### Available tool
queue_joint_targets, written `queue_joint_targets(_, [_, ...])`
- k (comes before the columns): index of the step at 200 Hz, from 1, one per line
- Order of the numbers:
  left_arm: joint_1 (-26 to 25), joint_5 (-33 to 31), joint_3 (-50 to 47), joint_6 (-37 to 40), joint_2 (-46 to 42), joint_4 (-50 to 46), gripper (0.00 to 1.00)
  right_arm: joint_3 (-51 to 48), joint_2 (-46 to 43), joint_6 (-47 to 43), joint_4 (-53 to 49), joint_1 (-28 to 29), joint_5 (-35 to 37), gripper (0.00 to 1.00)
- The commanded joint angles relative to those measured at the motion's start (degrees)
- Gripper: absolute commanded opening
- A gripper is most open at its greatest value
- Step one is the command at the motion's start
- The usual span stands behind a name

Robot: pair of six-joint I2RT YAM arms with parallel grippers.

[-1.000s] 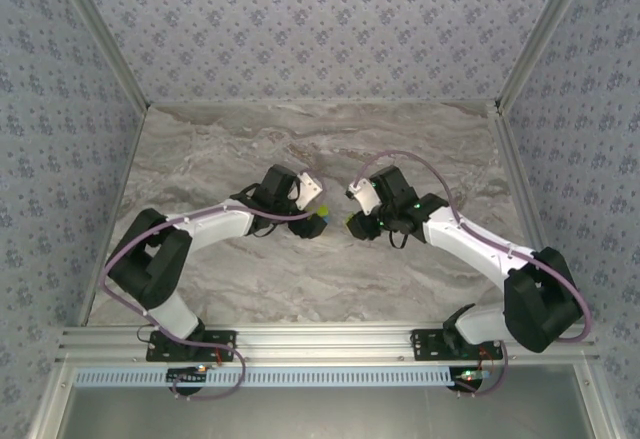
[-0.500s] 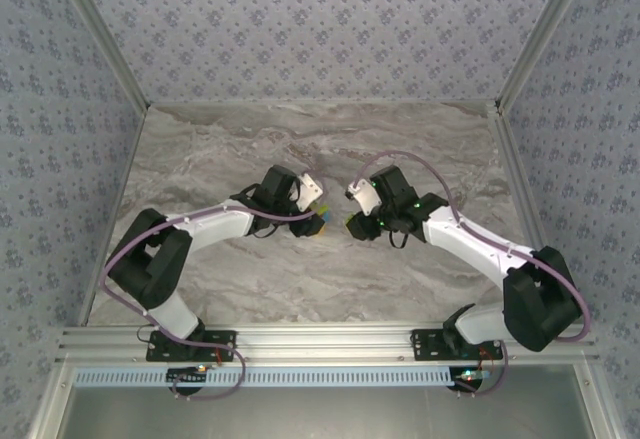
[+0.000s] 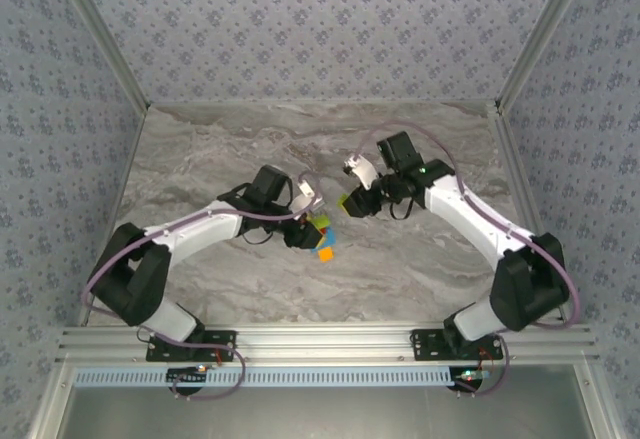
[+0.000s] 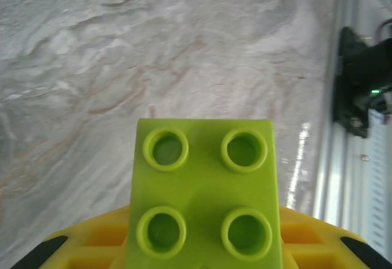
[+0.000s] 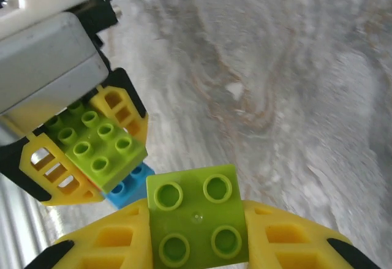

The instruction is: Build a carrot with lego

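Nearest the arm bases, the left hand (image 3: pixel 308 227) is pressed shut on the carrot (image 3: pixel 324 239), pinching it at its lime-green end. From the hand the stack runs toward about 5 o'clock: lime green between the fingers, blue next, and the orange end lowest over the marbled counter (image 3: pixel 420 259). Whether that orange end touches the counter cannot be told. In the left wrist view the carrot's eight-stud lime top (image 4: pixel 205 195) sits square between the yellow fingers (image 4: pixel 92 241).

Farther back, at about 1 o'clock from the carrot and just beside it, the right hand (image 3: pixel 348 202) is clamped on a single lime-green brick (image 3: pixel 342 205). The right wrist view shows this brick (image 5: pixel 196 220) gripped between its yellow fingers (image 5: pixel 104 244). The carrot's lime and blue bricks are at 10 o'clock from it, close but apart.
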Motion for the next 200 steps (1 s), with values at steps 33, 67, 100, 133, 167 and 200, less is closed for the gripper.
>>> queue_joint_targets(33, [0.7,14.5,2.5,6.5,0.3,-8.5,0.22,11.1,8.3,-12.9,-19.6,-0.5,-12.8,0.2])
queue_joint_targets(67, [0.7,8.8,2.8,6.7,2.9,-8.5,0.2,13.2,11.2,-16.5,-24.8,-0.3,-13.6,0.2])
queue_joint_targets(100, [0.6,5.5,2.9,8.4,5.0,-7.7,0.13,13.3,13.2,-18.1,-25.6,0.5,-15.2,0.2])
queue_joint_targets(133, [0.6,4.7,5.6,10.8,8.3,-9.6,0.12,14.4,15.8,-19.0,-25.6,1.1,-14.9,0.21])
queue_joint_targets(167, [0.6,8.1,7.2,13.1,9.4,-11.8,0.11,17.0,18.1,-20.8,-27.1,1.6,-14.5,0.21])
queue_joint_targets(200, [0.7,13.2,8.1,14.9,9.1,-14.9,0.11,19.4,19.7,-22.9,-28.8,1.6,-14.5,0.22])
